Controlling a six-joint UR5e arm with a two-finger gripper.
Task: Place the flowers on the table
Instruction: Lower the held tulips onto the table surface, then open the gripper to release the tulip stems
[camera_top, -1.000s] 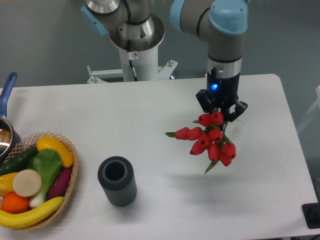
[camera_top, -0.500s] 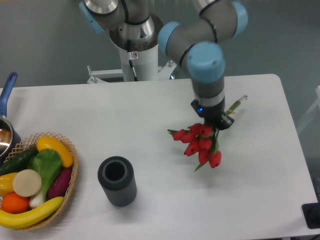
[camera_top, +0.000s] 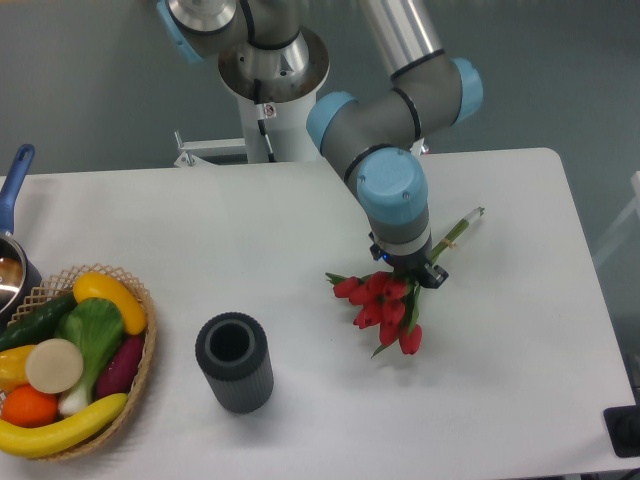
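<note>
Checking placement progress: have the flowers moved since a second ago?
Yes. The flowers, gripper shut on them, have moved left toward the vase.

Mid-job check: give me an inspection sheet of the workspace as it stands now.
Surface: white table, plain.
Job's things: flowers low over the table, blooms toward the camera, stems angled up-right; contact with the table unclear.
Clutter: dark ribbed vase upright; basket of fruit and vegetables at left; pot at the left edge.
Grippers: claw at the bunch, jaws hidden.
Cables: dark one at the robot base, another at the right edge.
Surroundings: robot base behind the table; grey wall.
</note>
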